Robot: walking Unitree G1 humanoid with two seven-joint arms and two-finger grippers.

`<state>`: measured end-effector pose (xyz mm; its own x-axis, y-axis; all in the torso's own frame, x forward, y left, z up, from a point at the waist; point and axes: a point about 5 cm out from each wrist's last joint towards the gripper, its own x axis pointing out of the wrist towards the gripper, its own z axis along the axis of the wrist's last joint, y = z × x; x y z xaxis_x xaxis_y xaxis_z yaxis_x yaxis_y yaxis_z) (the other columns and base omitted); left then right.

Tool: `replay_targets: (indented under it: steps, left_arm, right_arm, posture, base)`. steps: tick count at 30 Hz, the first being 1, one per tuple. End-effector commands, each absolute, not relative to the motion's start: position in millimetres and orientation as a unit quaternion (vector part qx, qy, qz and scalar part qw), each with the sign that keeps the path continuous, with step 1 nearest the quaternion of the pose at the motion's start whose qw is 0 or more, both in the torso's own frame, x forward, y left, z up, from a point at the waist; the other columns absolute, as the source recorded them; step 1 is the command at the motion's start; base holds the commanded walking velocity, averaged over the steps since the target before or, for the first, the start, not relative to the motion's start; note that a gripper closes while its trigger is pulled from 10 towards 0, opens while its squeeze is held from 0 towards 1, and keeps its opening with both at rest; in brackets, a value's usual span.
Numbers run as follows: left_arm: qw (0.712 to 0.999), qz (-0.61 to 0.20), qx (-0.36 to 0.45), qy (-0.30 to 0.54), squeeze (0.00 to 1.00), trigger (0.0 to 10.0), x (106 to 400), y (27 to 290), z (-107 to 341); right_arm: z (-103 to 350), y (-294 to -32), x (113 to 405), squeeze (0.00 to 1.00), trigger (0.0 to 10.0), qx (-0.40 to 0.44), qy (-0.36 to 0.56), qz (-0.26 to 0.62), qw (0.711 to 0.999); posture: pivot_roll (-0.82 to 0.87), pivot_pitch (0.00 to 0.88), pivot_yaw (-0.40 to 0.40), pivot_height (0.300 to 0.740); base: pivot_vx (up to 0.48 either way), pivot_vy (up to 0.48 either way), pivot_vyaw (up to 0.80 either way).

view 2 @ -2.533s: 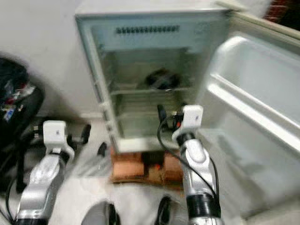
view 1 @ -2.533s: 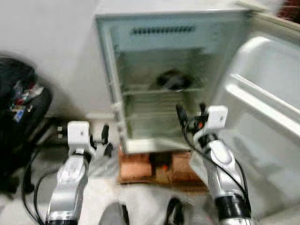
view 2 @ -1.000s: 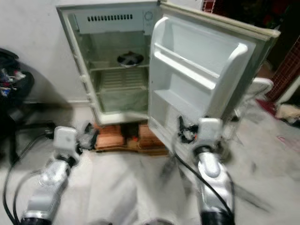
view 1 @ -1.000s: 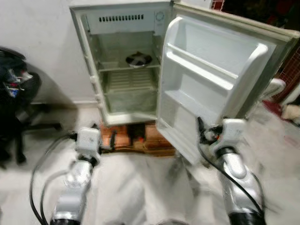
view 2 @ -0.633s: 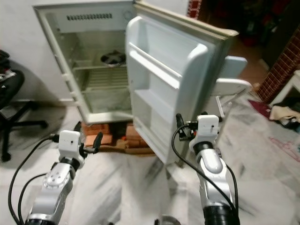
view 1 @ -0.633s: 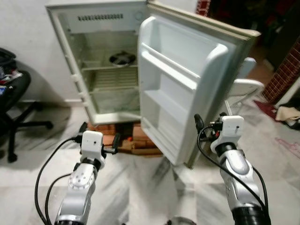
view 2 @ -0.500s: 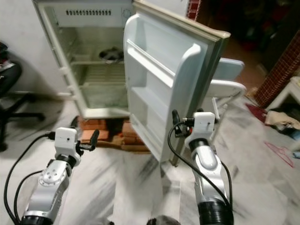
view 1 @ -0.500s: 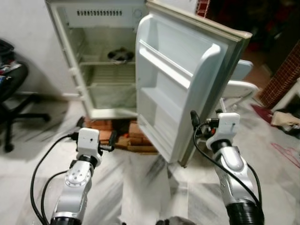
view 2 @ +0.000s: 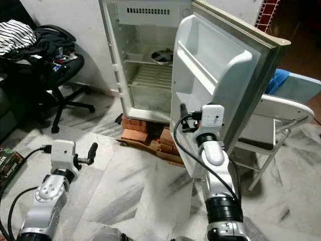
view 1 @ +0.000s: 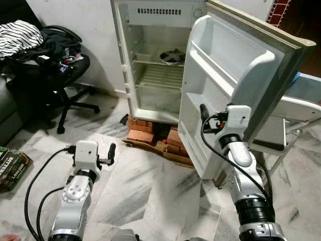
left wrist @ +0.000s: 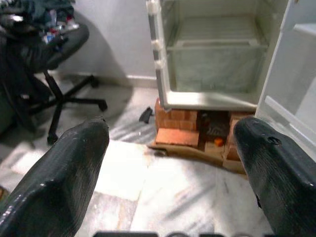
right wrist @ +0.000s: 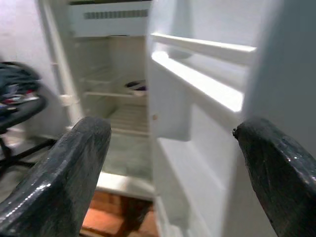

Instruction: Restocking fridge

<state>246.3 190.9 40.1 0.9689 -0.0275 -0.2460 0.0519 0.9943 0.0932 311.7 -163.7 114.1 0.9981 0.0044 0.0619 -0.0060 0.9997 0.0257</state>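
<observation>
**Both pincers wide and empty before the open fridge**

The left pincer [view 1: 111,154] is held low over the grey-veined white marble floor [view 1: 145,186], its silver forearm angled forward and up from the bottom of the head view, black fingers [left wrist: 74,173] spread wide with nothing between them. The right pincer [view 1: 206,118] is raised higher, forearm nearly upright, just beside the inner face of the white fridge door [view 1: 225,85]; its fingers [right wrist: 74,173] are likewise wide and empty. The door stands swung open, with moulded shelves on its inner side. Beyond it, the small white fridge [view 1: 150,60] rests on red bricks [view 1: 150,133] and flattened cardboard, and a dark round bowl [view 1: 171,56] sits on its upper wire shelf. To the left stands a black office chair [view 1: 60,75] piled with clothes.
</observation>
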Motion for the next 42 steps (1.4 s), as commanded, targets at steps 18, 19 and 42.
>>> replay_targets:
  steps: [18, 19, 42]
  left_arm:
    - [0.989, -0.017, 0.044, 0.137, 0.0, 10.0, 245.3, 188.6, 35.6]
    - [0.989, -0.017, 0.044, 0.138, 0.0, 10.0, 245.2, 188.5, 35.3]
    - [0.987, -0.018, 0.041, 0.155, 0.0, 10.0, 237.6, 189.9, 30.1]
  right_arm:
    - [95.8, -237.1, 301.1, 0.0, 10.0, -0.062, 0.023, -0.185, 0.98]
    - [97.6, -238.5, 303.7, 0.0, 10.0, -0.057, 0.022, -0.186, 0.981]
    - [125.2, -154.2, 280.9, 0.0, 10.0, 0.209, -0.001, 0.319, 0.924]
  posture:
    - [-0.01, 0.018, 0.009, 0.74]
    - [-0.01, 0.017, 0.008, 0.74]
    - [0.0, 0.036, 0.008, 0.74]
  base:
    - [0.0, 0.0, 0.0]
    - [0.0, 0.0, 0.0]
    - [0.0, 0.0, 0.0]
